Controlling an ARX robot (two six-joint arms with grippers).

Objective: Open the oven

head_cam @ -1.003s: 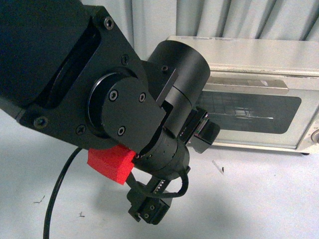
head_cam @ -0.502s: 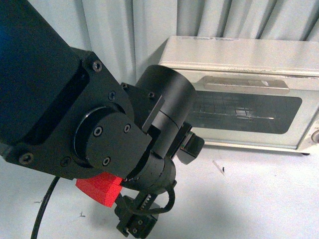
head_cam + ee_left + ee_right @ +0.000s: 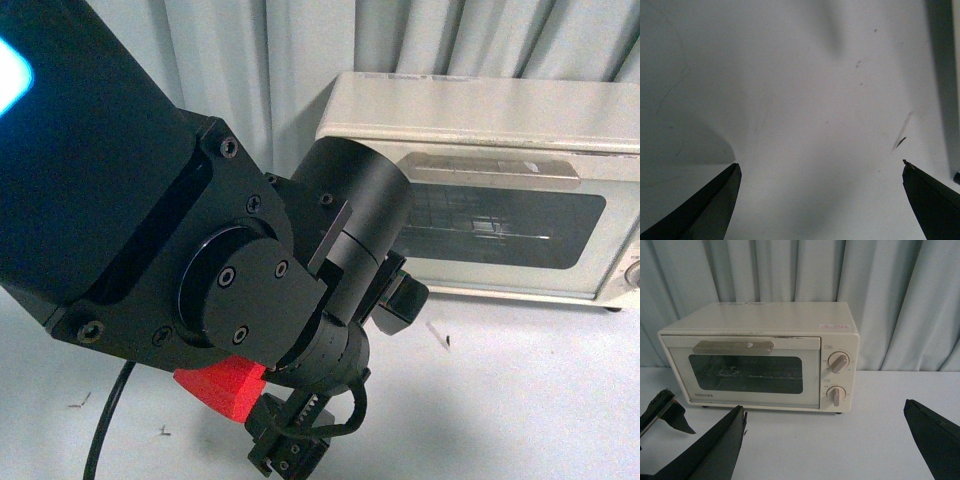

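While the oven [image 3: 760, 320] is sitting on the white table [image 3: 850, 445] with its back to a pale curtain [image 3: 890, 285], the right gripper [image 3: 824, 406] is hanging in front of it with its jaws spread wide, holding nothing. In the right wrist view the oven is showing between and beyond the two dark fingertips [image 3: 720, 440], well apart from them, with bare table lying between. Its glass door is lying flush with the body, closed, and the beige bar handle [image 3: 734, 347] is running across the top of the door, with the wire rack showing through the window. Two knobs [image 3: 839, 361] are sitting one above the other on the panel beside the door. In the front view the left arm [image 3: 150, 230] is filling the near left and covering the oven's [image 3: 500, 120] lower left corner, while the handle [image 3: 495, 175] is showing clear of it. The left gripper [image 3: 820, 165] is pointing down at the table [image 3: 805, 100], its jaws also set wide apart and gripping nothing; its wrist view is showing only a sliver of the oven at the right edge.
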